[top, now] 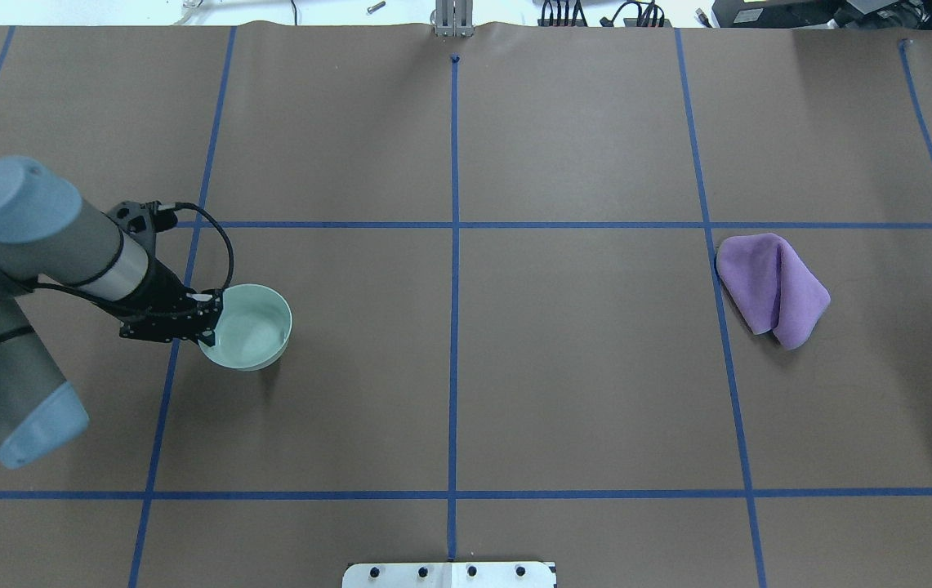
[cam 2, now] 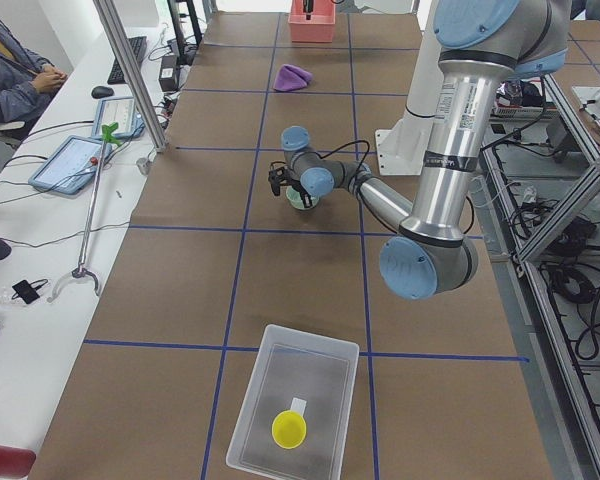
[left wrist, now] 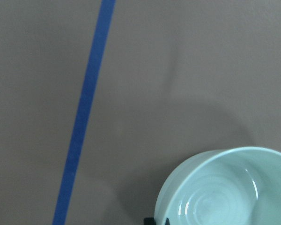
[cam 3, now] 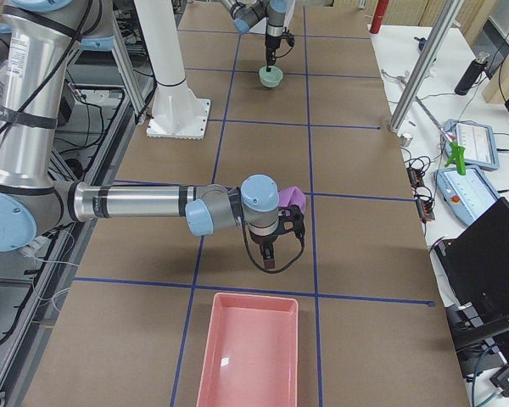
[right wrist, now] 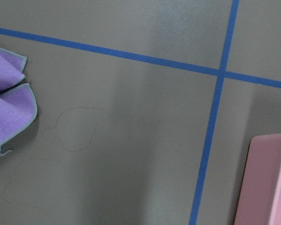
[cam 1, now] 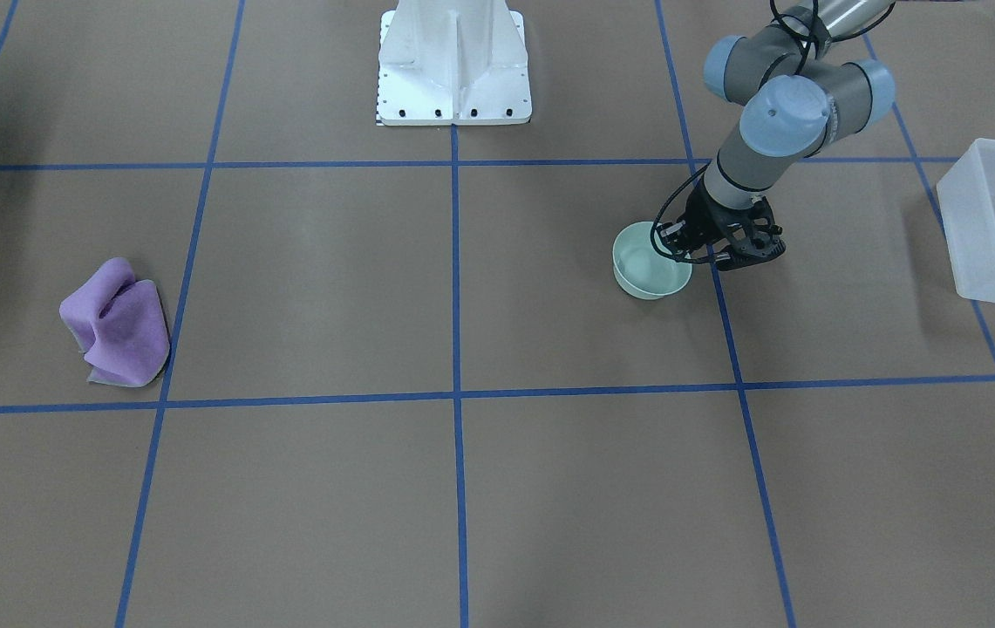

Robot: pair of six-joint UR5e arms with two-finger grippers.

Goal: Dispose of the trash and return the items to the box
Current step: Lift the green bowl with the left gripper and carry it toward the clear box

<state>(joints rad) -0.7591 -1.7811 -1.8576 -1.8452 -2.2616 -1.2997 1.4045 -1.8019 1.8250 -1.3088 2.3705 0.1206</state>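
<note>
L gripper at mint bowl rim, gripping it; R gripper near purple cloth, state unclear

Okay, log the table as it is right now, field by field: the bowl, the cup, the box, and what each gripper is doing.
Still out: mint-green bowl, upright and empty in the left gripper
Already boxed: yellow cup, inside the translucent tub
Left arm: left gripper at the bowl's rim; gripping it
Right arm: right gripper above bare table between the purple cloth and the pink tray; open or shut unclear
Cloth state: crumpled, apart from both grippers
Tray contents: nothing
</note>
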